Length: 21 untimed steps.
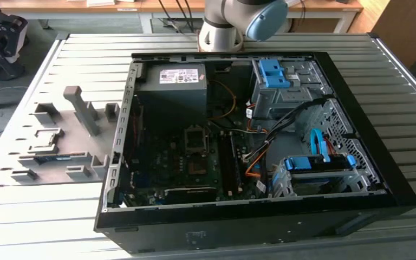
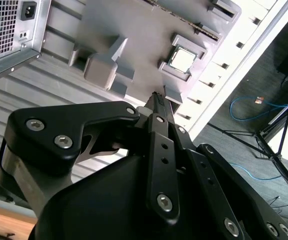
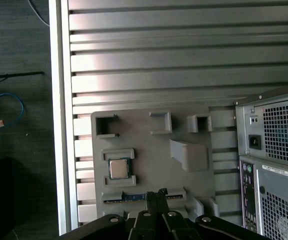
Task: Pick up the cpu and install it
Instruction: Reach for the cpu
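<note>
cpu [image 3: 117, 169]: you find it lying flat, silver-grey metal face up with a thin green rim, in a raised square pocket of the grey holder tray [image 3: 149, 150]. Being square, it has no long axis; its edges run parallel to the pocket walls and the tray edges. In the second wrist view you see the cpu [image 2: 182, 58] from a slant, seated level in the same pocket. Memory stick [image 3: 134, 196]: a narrow blue strip in a slot of the tray just beside the cpu pocket, partly behind the gripper tips. Gripper [image 3: 156, 192]: fingers pressed together with nothing between them, above the tray near the stick slot and apart from the cpu; the second wrist view shows the gripper [image 2: 156, 96] the same way, tips clenched and bare. Exterior view gives you what the wrist cameras do not: the open computer case [image 1: 229, 238] on the slatted table [image 1: 193, 43], the dark socket frame [image 1: 195, 138] on the board inside, and the tray [image 1: 71, 179] beside the case on the exterior view's left. Both wrist views add the floor past the table edge, with a blue cable [image 3: 4, 110].
</note>
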Motion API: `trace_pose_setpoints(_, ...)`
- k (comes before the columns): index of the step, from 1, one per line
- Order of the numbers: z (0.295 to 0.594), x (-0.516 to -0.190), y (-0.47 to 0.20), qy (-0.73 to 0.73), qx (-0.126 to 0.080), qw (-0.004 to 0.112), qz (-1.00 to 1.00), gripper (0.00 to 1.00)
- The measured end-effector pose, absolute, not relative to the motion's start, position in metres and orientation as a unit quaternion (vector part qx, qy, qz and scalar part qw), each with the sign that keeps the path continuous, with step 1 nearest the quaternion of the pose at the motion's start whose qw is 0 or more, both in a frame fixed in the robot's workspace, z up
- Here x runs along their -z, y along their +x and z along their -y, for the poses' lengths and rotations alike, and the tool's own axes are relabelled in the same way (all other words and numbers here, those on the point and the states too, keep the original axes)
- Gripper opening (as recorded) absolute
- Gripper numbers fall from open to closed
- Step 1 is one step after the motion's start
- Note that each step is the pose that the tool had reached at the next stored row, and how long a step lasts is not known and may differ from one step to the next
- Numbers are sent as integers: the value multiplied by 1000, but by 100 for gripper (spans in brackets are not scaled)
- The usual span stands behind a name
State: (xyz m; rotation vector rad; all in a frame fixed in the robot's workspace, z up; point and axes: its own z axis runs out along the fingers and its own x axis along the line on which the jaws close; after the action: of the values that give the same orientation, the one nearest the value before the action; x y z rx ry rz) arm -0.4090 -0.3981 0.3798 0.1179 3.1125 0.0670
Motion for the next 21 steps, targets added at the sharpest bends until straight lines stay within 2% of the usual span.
trace_pose_setpoints(21, 398, -370, -413, 38, -21, 13, -999, 10)
